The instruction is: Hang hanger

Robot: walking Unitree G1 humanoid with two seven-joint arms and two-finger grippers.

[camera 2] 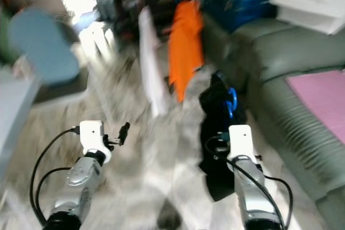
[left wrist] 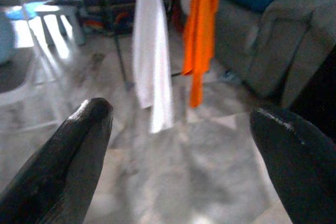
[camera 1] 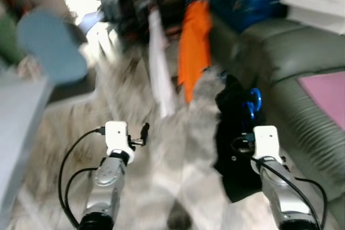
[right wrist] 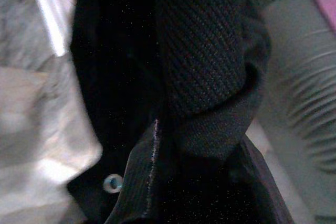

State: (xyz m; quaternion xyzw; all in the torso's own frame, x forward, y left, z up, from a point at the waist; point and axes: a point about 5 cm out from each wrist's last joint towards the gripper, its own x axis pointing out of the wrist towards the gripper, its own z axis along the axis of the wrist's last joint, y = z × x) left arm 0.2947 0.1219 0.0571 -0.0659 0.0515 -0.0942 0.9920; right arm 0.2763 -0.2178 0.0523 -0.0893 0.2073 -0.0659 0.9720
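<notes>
Right end effector (camera 1: 249, 112) grips black garment (camera 1: 232, 149) on blue hanger (camera 1: 253, 102)

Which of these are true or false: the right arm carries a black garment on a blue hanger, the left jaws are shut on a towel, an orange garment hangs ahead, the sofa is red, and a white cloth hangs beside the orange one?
1. The right gripper carries a black garment on a blue hanger. True.
2. The left gripper is shut on a towel. False: its jaws stand apart with nothing between them.
3. An orange garment hangs ahead. True.
4. The sofa is red. False: it is grey-green.
5. A white cloth hangs beside the orange garment. True.
</notes>
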